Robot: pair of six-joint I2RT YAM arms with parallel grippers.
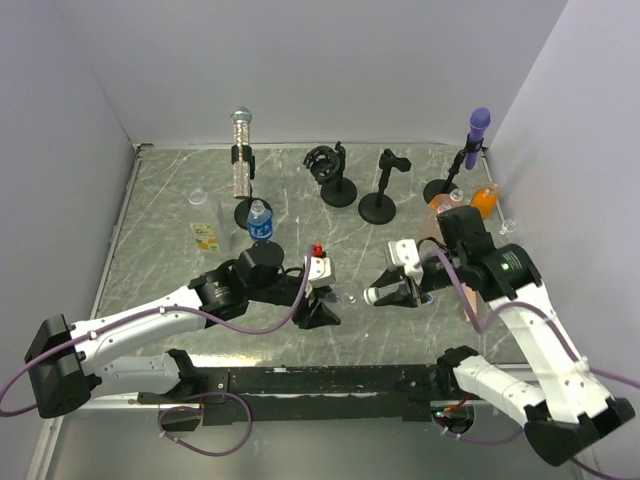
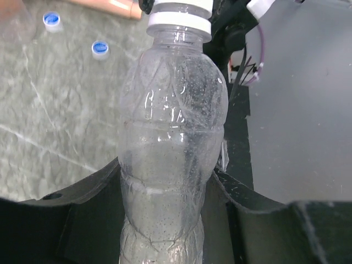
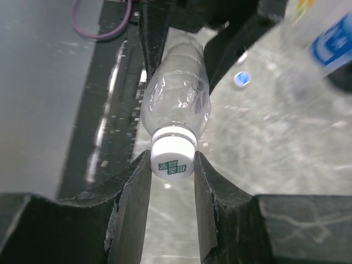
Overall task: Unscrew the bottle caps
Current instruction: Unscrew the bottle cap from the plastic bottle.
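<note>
A clear, label-free bottle (image 2: 170, 137) is held sideways between the arms above the table; it also shows in the right wrist view (image 3: 176, 102) and faintly in the top view (image 1: 352, 297). My left gripper (image 1: 322, 312) is shut on its body. My right gripper (image 3: 171, 165) is shut on its white cap (image 3: 172, 159), which has green print; in the top view this gripper (image 1: 392, 293) meets the bottle's neck. Two loose blue caps (image 2: 99, 48) (image 2: 51, 19) lie on the table. A blue-labelled bottle (image 1: 260, 221), a yellow-green-labelled bottle (image 1: 205, 232) and orange bottles (image 1: 484, 200) stand behind.
Black round stands (image 1: 377, 208) hold a silver glitter microphone (image 1: 241, 150) and a purple microphone (image 1: 477, 130) at the back. The yellow-green-labelled bottle (image 1: 197, 197) sits back left. A black rail (image 1: 320, 380) runs along the table's near edge. Grey walls close in three sides.
</note>
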